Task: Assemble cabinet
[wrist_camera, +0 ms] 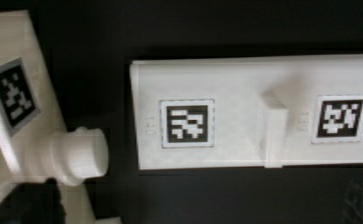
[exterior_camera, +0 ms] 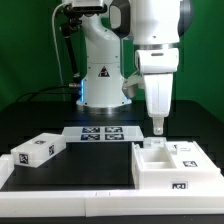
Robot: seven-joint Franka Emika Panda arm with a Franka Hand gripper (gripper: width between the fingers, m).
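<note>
Ext. view, nearest first: cabinet [exterior_camera: 172, 170] sits on the black table [exterior_camera: 85, 168], near edge, on the exterior view's right. It's a big white box lying flat, open side up w/ compartments showing. Long axis runs approx. left-right across the view, and one tagged side faces the camera. Smaller white tagged pieces sit at its top; in or on it, can't tell.

On the exterior view's left, well apart from the cabinet, lies a white block [exterior_camera: 38, 152] w/ tags on top and on its end face. Its long axis slants from near-left to far-right. Behind and between those two, the marker board [exterior_camera: 100, 133] lies flat on the table.

Gripper [exterior_camera: 157, 127] hangs vertical w/ tips just over the cabinet's far-left corner; touching or not, can't tell. The fingers read as one narrow tip from here, so spread vs pressed together can't be told. Farthest back: robot base [exterior_camera: 100, 75].

Wrist view: white panel [wrist_camera: 249, 115] w/ 2 tags and a raised rib between them; long axis follows the tag row. Beside it, across a strip of black table, is another white piece [wrist_camera: 9, 95] w/ a tag. A round knob [wrist_camera: 80, 155] sits at that piece's right edge, just beside the panel's corner.
</note>
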